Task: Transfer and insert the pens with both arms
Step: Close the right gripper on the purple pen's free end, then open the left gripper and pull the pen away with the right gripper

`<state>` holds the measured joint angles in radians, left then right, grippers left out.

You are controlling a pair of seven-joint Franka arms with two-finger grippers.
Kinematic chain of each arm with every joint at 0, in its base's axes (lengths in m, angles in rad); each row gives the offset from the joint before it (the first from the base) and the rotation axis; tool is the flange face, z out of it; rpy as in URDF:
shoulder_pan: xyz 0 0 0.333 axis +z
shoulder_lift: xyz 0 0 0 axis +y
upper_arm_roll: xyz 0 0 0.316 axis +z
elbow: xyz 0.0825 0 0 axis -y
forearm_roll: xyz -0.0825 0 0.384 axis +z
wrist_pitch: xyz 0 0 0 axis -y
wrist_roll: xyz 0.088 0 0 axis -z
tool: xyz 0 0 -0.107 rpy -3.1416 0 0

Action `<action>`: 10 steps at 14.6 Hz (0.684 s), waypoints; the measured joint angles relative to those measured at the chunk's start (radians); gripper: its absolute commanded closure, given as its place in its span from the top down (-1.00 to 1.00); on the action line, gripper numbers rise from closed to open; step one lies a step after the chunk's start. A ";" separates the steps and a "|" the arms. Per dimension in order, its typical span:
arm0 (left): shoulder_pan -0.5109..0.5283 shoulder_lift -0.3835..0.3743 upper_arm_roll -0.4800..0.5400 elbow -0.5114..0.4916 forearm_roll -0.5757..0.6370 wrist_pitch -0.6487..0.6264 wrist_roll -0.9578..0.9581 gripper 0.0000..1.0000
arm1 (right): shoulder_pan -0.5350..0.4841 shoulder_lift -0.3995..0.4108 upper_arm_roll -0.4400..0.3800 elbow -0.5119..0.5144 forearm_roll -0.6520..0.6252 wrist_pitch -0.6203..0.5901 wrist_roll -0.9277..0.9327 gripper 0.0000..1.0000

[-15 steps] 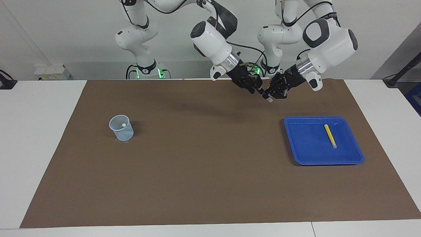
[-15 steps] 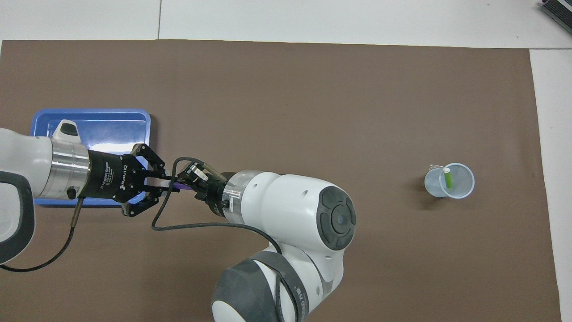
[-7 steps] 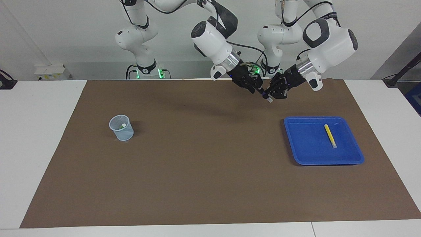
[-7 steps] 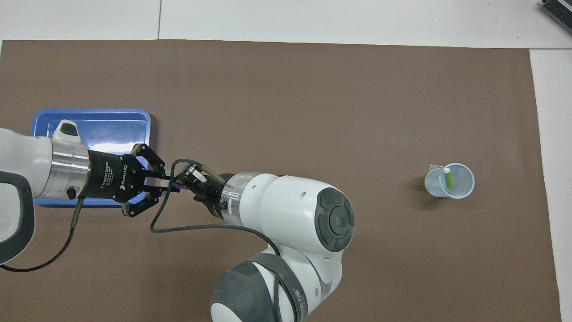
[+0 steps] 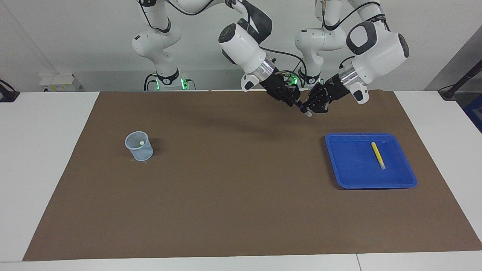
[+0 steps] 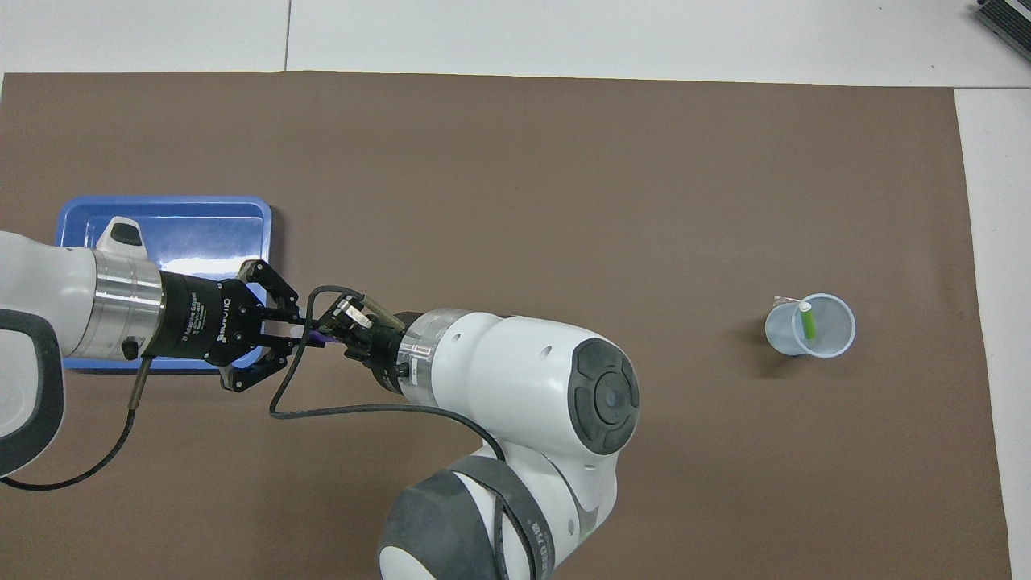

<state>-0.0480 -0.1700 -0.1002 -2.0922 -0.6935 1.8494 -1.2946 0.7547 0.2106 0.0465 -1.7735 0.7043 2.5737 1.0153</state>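
Note:
Over the mat between the tray and the robots, my left gripper [image 5: 310, 107] [image 6: 275, 330] is shut on the pale cap end of the purple pen [image 5: 304, 110] [image 6: 316, 337], which it holds up in the air. My right gripper [image 5: 295, 101] [image 6: 338, 329] is at the pen's purple end, tip to tip with the left one. The yellow pen [image 5: 377, 155] lies in the blue tray [image 5: 350, 177] [image 6: 201, 221]; my left arm covers it in the overhead view. The green pen [image 6: 807, 322] stands in the clear cup [image 5: 139, 146] [image 6: 809, 326].
A brown mat [image 5: 241, 195] covers most of the white table. The cup stands toward the right arm's end and the tray toward the left arm's end. A black cable [image 6: 322, 407] loops from the right wrist.
My right gripper has been closing on the purple pen. The left gripper and the pen have stayed where they were.

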 measured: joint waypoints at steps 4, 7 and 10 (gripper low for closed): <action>-0.002 -0.001 -0.004 -0.008 0.000 -0.001 0.000 -1.00 | 0.000 0.000 0.000 0.004 0.000 0.001 0.000 -1.00; -0.002 -0.002 -0.004 -0.008 0.000 -0.001 0.000 -0.82 | 0.000 0.000 0.000 0.004 0.000 0.001 0.000 -1.00; -0.002 -0.003 -0.003 -0.008 0.000 0.002 0.000 1.00 | -0.001 0.000 0.000 0.003 0.000 0.001 0.000 -1.00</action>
<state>-0.0500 -0.1730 -0.1036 -2.0997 -0.6937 1.8515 -1.2948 0.7541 0.2103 0.0462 -1.7701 0.7043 2.5746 1.0154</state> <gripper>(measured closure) 0.758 0.824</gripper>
